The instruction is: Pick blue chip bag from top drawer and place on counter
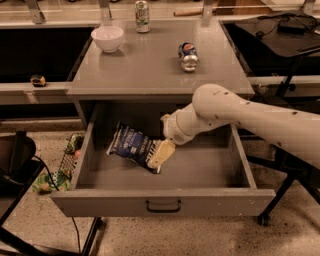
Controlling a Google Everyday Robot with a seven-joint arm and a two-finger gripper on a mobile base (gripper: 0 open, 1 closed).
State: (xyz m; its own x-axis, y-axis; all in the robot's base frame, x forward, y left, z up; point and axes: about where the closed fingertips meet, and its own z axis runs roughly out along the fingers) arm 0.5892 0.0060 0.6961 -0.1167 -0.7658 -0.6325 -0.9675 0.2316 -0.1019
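The top drawer [210,170] is pulled wide open below the counter [150,70], with its dark handle at the front centre. The blue chip bag [130,143] lies crinkled on the drawer floor, left of centre, with white lettering up. My gripper [161,154] hangs on the white arm, which reaches in from the right. It points down into the drawer and sits at the bag's right end, overlapping its edge.
On the counter stand a white bowl [108,37] at the back left and an upright green can [142,9] at the back, and a blue soda can [188,55] lies on its side. A black table [280,30] is at the right. A chair [15,160] and a wire basket [67,160] are at the left.
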